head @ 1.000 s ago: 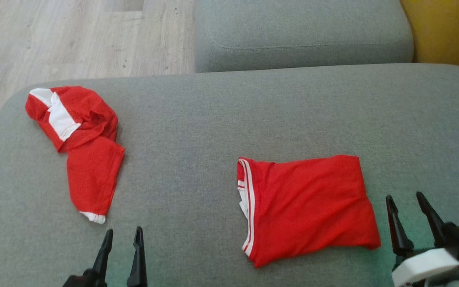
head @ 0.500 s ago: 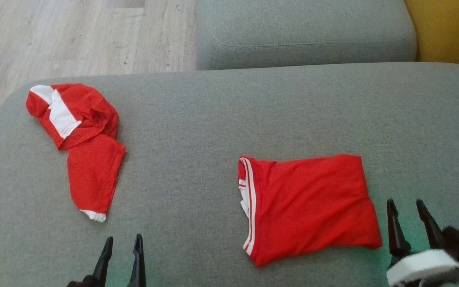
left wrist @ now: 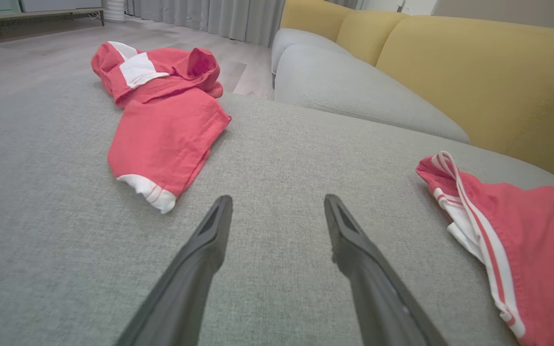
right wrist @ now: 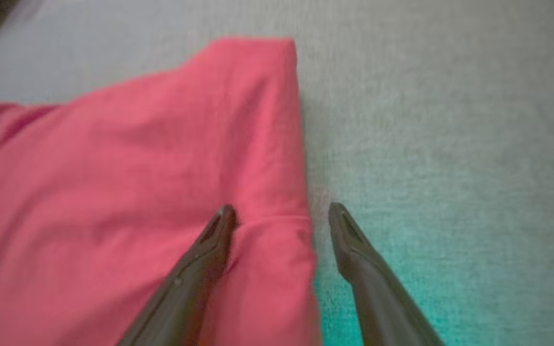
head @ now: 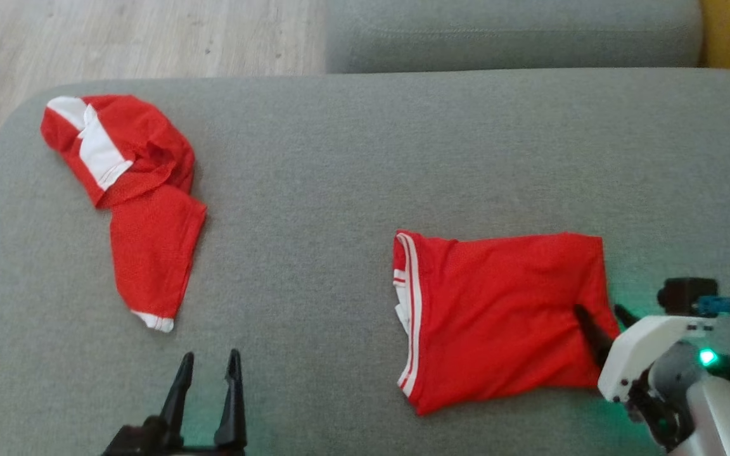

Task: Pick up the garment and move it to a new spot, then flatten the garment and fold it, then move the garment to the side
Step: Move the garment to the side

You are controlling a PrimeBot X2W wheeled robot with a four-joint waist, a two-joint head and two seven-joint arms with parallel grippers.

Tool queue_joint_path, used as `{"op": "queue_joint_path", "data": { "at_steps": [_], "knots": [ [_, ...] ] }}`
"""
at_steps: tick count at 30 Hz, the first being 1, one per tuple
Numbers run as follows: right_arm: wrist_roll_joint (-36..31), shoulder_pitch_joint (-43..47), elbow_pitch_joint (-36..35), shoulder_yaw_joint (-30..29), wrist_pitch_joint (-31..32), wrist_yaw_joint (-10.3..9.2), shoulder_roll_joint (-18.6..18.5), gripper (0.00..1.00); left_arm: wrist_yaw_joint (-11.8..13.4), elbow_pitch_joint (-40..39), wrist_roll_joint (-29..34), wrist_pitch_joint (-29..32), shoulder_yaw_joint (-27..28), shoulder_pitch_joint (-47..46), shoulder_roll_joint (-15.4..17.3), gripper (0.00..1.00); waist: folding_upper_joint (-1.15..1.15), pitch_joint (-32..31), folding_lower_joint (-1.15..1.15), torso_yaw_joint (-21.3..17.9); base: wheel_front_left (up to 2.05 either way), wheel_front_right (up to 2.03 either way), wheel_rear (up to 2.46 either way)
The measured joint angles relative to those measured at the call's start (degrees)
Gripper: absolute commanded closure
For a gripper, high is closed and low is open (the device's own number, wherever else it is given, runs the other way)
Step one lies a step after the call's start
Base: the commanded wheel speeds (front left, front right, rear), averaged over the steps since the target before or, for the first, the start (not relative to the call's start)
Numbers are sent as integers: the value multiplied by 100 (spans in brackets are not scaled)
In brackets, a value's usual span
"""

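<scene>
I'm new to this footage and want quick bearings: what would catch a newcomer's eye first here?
Two bright red pieces stand out on the grey sofa cushion: a folded red garment right of centre and a crumpled red-and-white garment at the far left. The right gripper, open, straddles the folded one's right edge. The left gripper hangs open over bare cushion at the lower left.

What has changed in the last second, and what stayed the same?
The right claw moved left to straddle the right edge of the folded garment, still open; nothing is gripped yet. The crumpled garment and the open left claw stayed put.
</scene>
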Motion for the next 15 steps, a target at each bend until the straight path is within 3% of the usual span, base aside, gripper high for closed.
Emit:
{"op": "queue_joint_path", "data": {
  "at_steps": [5, 6, 11, 15],
  "knots": [
    [-69, -265, 420, 31, 353, -1, 76, 0, 0, 2, -10, 0, -123, -147, -2, 0, 0, 138, -1, 136, 0, 0, 0],
    [-12, -367, 470, 10, 371, 0, 109, 100, 2, 0, -21, 0, -134, -157, -2, 0, 0, 164, -1, 146, 0, 0, 0],
    [-272, -1013, 687, -390, 134, 0, 132, 100, 40, -112, 21, 0, -91, -181, -1, 0, 0, 366, -2, -66, 0, 0, 0],
    [-895, -1863, 939, -1047, 54, 0, -414, 100, -45, -198, 282, 0, -78, -454, 8, 0, 0, 718, 0, -290, 0, 0, 0]
  ]
}}
